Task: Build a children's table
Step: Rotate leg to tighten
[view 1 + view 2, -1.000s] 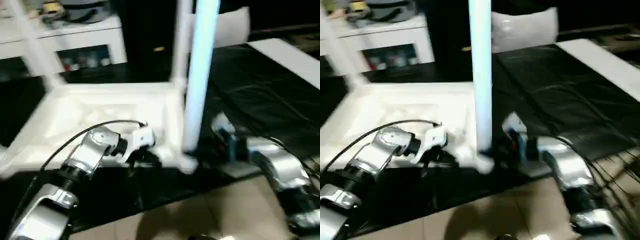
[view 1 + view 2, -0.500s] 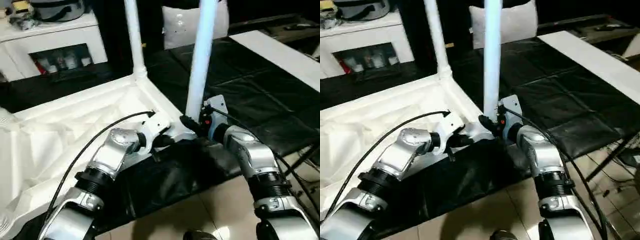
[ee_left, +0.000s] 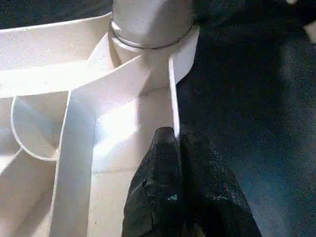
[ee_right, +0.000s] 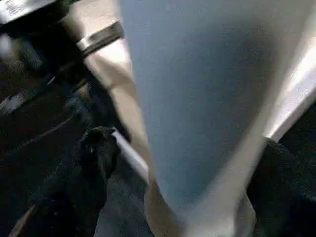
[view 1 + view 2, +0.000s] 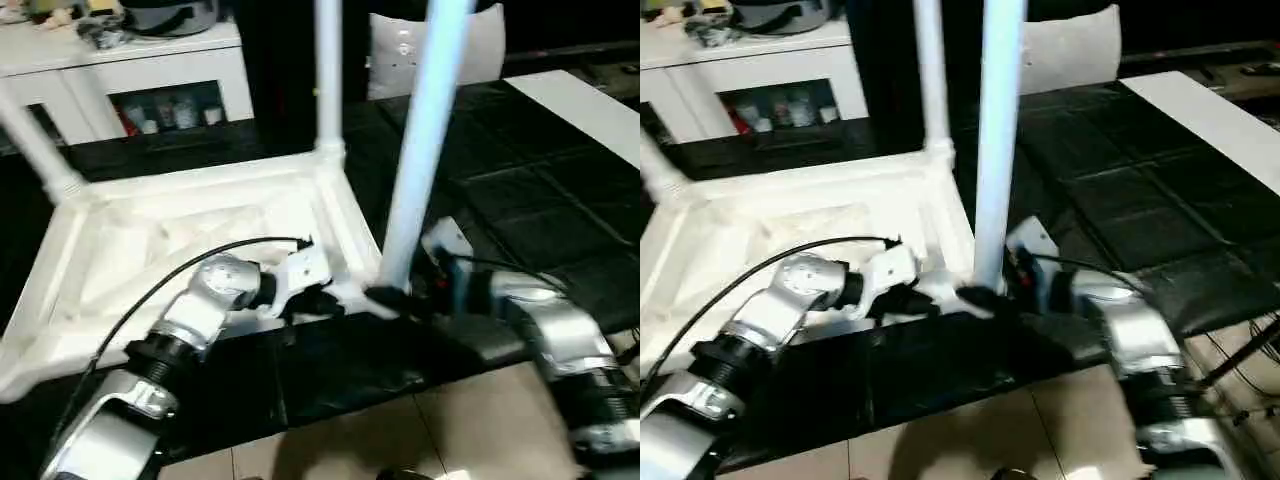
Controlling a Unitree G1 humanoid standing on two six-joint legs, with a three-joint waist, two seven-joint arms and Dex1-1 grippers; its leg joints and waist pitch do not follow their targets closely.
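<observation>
The white table top (image 5: 180,230) lies upside down on a black mat, its ribbed underside facing up. Three legs stand in corner sockets: far left (image 5: 35,140), far right (image 5: 328,70) and near right (image 5: 425,150). My left gripper (image 5: 322,300) is at the near rim beside the near right corner. In the left wrist view the left gripper (image 3: 178,140) is shut on the thin rim wall just short of the socket. My right gripper (image 5: 395,297) is at the base of the near right leg (image 4: 197,98), with one black finger (image 4: 96,148) on each side of it.
A white cabinet (image 5: 130,70) with a glass door stands behind the table. The black mat (image 5: 540,200) stretches to the right, with a long white board (image 5: 590,105) on its far edge. A white bag (image 5: 480,45) sits behind. Tiled floor (image 5: 400,430) lies in front.
The whole picture has swung as the camera moved. Both grippers keep their places at the near right corner, the left on the rim and the right at the leg's base.
</observation>
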